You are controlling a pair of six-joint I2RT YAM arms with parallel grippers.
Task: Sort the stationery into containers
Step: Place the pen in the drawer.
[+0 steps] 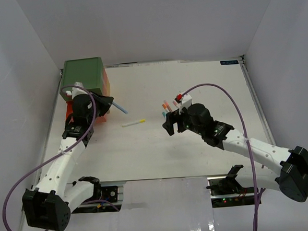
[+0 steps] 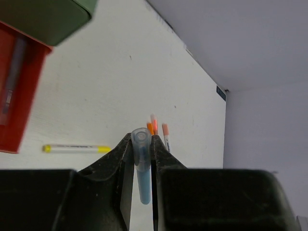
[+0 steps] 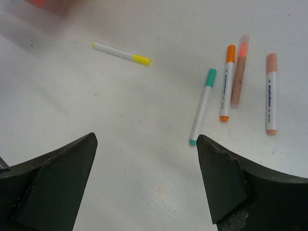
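From above, the left arm covers most of the orange-red drawer up-left of the yellow-capped pen. Right of that pen, the right gripper hides part of a pen cluster too small to count. At the left wrist, a blurred dark pen lies in the edge-cropped drawer up-left of the yellow-capped pen, and the left gripper masks the blue pen's sides and the cluster's near ends. At the right wrist, a blurred reddish shape up-left of that pen runs off the top
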